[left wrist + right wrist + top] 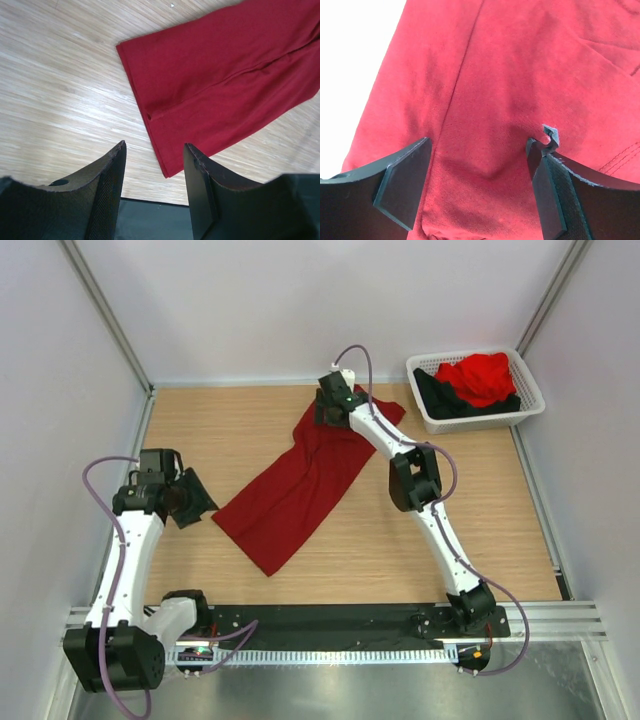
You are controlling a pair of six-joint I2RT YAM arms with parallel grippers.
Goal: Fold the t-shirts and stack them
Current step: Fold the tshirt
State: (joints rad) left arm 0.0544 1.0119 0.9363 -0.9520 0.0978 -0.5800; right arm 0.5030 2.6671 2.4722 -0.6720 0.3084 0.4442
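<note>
- Progress looks early. The dark crimson t-shirt (300, 490) lies on the table (230, 430) as a long narrow strip, running diagonally from near-left to far-right. That suggests a lengthwise fold is already made, but the shirt is not yet a compact packet.
- No stack has been begun on the table. The bright red t-shirt (480, 378) and the black t-shirt (440, 400) sit bunched together, unfolded, in the white basket (530, 380) at the far right corner.
- What is left, as I judge it, is to shorten the crimson strip with cross folds. The other two shirts then need to be taken out, folded and piled on top.
- The right gripper (335, 410) hangs over the far end of the crimson t-shirt with its jaws spread wide. In the wrist view red cloth fills the gap between them, and nothing is pinched. I cannot tell whether the tips press into the cloth.
- The left gripper (155, 150) has its jaws roughly half apart and is empty. It sits above bare table just beside the strip's near-left corner, clear of the cloth.
</note>
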